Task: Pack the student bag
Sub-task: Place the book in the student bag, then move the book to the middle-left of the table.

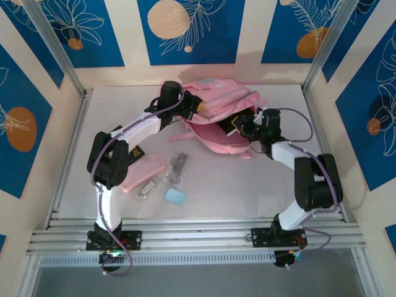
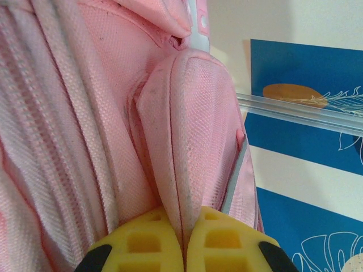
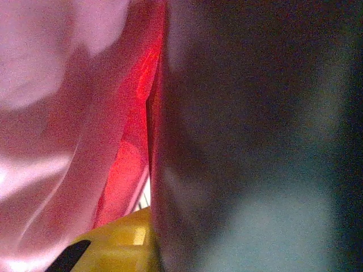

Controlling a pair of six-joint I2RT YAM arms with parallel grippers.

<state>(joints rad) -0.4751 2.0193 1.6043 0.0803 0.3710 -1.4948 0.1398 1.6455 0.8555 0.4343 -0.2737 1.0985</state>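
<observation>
The student bag (image 1: 218, 102) lay at the far middle of the table (image 1: 247, 185). My left gripper (image 2: 182, 232) was closed on a fold of its pink fabric. My right gripper (image 1: 239, 127) sat at its opening, and I could not tell how the jaws stood.

A flat pink pencil case (image 1: 143, 172), a grey packet (image 1: 178, 167) and a pale blue square (image 1: 175, 197) lie close together on the white desk (image 1: 247, 185).

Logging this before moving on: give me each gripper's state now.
Left gripper: jaws shut on a fold of the student bag.
Right gripper: at the bag's opening, fabric against it; grip cannot be told.
</observation>
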